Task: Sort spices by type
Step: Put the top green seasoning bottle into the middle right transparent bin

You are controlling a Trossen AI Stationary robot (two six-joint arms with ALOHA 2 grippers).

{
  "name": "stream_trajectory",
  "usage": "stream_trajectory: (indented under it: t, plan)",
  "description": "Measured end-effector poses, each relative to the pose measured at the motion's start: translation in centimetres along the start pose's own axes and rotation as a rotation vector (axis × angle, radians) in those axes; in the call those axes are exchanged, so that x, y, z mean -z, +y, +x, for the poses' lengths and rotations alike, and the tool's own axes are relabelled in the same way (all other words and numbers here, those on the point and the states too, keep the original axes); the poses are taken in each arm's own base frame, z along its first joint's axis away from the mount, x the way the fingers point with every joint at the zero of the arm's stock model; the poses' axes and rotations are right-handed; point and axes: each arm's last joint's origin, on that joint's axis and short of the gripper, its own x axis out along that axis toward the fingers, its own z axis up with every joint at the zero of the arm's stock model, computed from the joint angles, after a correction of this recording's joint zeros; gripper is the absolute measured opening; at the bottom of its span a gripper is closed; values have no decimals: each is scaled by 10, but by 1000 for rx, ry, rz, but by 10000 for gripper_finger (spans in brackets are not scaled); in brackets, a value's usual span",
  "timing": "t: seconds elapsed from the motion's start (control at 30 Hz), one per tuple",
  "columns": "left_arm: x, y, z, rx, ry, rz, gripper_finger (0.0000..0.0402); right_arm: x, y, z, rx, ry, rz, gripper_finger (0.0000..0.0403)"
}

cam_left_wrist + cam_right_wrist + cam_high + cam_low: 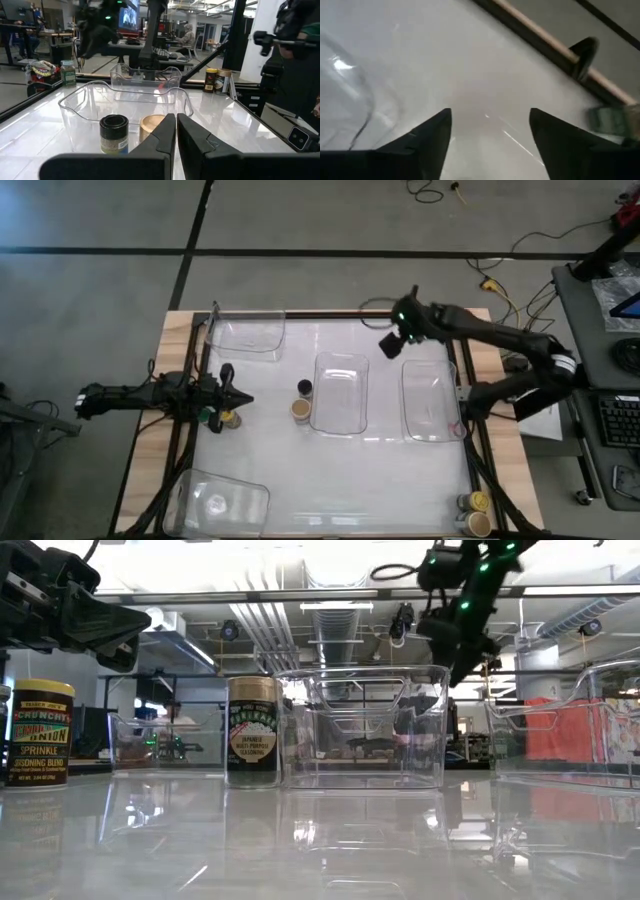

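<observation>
Spice jars stand about the white table (330, 470). A black-lidded jar (305, 387) and a tan-lidded jar (300, 409) stand beside the centre clear bin (340, 392); the left wrist view shows them too, black (114, 132) and tan (151, 126). Two jars (218, 418) stand under my left arm. Yellow- and tan-lidded jars (478, 510) stand at the near right corner. My left gripper (240, 398) hovers shut and level at the table's left. My right gripper (392, 345) hangs open above the far right part of the table, slanting down, nothing between its fingers (435, 142).
Three more clear bins stand on the table: right (430, 400), far left (250, 335) and near left (220, 500). A green-lidded jar (67, 73) stands near the far edge. The table has a dark frame (465, 380) along its sides.
</observation>
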Motion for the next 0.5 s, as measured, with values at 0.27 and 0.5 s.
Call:
stream_trajectory:
  t: [0.27,0.5]
  plan:
    - [0,0,0,0,0,0,2,-40,-49,15,118,71,129,314]
    - [0,0,0,0,0,0,2,-47,-87,32,223,106,582,322]
